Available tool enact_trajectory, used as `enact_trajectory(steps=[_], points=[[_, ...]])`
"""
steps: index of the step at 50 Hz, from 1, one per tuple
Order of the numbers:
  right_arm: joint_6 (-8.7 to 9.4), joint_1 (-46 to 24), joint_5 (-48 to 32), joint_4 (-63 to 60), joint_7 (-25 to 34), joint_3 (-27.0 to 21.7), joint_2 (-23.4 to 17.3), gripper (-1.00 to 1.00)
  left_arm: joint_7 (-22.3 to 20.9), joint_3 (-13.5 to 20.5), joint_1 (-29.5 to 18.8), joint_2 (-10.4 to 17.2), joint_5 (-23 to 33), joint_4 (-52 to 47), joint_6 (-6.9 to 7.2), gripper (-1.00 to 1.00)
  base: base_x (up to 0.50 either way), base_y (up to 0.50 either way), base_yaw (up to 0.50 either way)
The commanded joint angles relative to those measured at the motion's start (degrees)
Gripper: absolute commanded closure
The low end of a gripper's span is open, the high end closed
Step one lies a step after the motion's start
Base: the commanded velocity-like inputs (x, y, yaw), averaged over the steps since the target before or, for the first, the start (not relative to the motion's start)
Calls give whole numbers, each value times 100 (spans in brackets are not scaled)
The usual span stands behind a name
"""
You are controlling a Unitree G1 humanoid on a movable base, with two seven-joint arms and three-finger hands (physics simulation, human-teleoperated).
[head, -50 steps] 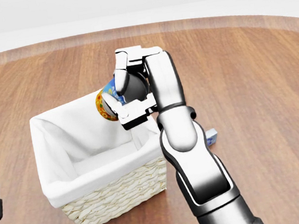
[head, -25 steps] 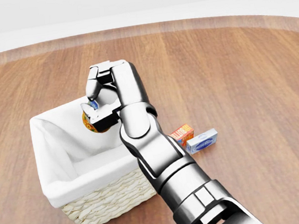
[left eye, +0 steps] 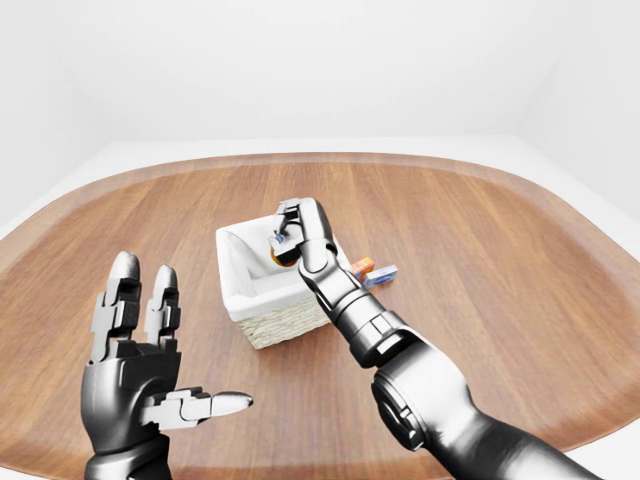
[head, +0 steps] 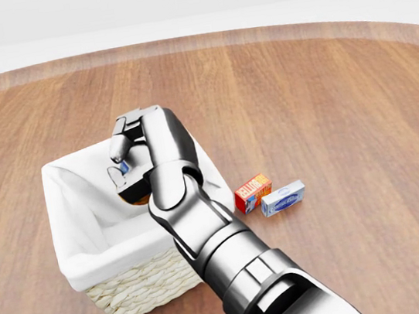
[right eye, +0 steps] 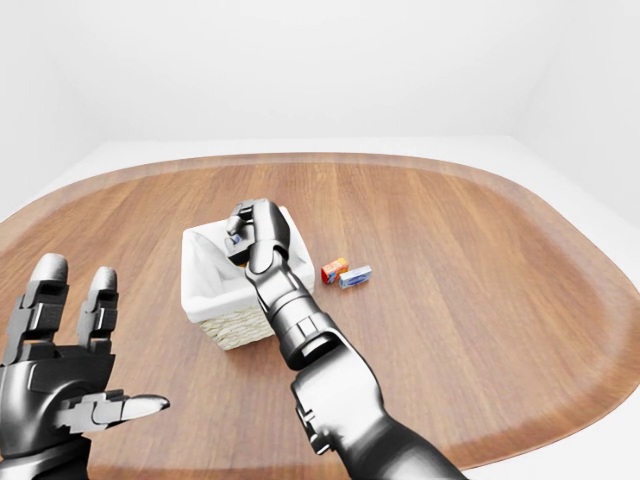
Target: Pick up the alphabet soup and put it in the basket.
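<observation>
Since 1 s ago, in head view, right arm has swung toward view left and dipped; can now sits lower, inside the basket's walls rather than over its rim, and the two small boxes the forearm hid are uncovered. Basket itself hasn't shifted; camera steady.

Left-eye view: left hand up at lower left, palm away from camera, fingers spread wide, holding nothing, well apart from basket. Right arm reaches up from bottom right to basket near table centre. Soup can only an orange sliver under the fingers here.

Head view: right hand over basket's inside, fingers curled round the soup can; just a bit of orange rim plus a blue patch show between fingers and palm. Grip looks closed on it, narrow. Can is below the top edge of the white liner, whether it touches the bottom, can't tell, hand hides it. Red box and blue-white box lie touching each other on table, just right of basket.

Right-eye view: same layout, nothing added; left hand partly cut off at the left edge.

Step, my read: placing phase, near done. Next needs fingers opened w/ can low in basket, then hand lifted straight up w/o catching liner or wall.
</observation>
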Motion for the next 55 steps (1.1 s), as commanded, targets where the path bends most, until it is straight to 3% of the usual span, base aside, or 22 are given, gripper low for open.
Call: enact_trajectory(steps=[1,22,45,46,47,48,49,55], points=[[-94,-41,-280,267,-412,64,236,100,-85,66,44,-57,-54,-82,53,-100,0,0,0],[-175,-75,-490,505,-497,29,340,100,-196,112,77,-128,-85,-126,71,-100,0,0,0],[-58,-55,-581,341,-497,70,372,97,-163,69,32,-107,-40,-37,36,-100,0,0,0],[-65,-53,-595,342,-497,75,371,52,-154,64,23,-102,-35,-29,36,-100,0,0,0],[-69,-57,-595,346,-497,67,372,-44,-148,61,22,-94,-38,-30,42,-100,0,0,0],[31,-81,-585,377,-453,75,375,-100,-144,58,25,-91,-38,-31,40,-100,0,0,0],[-34,-63,-589,350,-497,62,373,-100,-140,56,27,-88,-39,-34,39,-100,0,0,0],[-34,-77,-607,389,-497,66,382,-100,-140,65,40,-83,-61,-55,48,-100,0,0,0]])
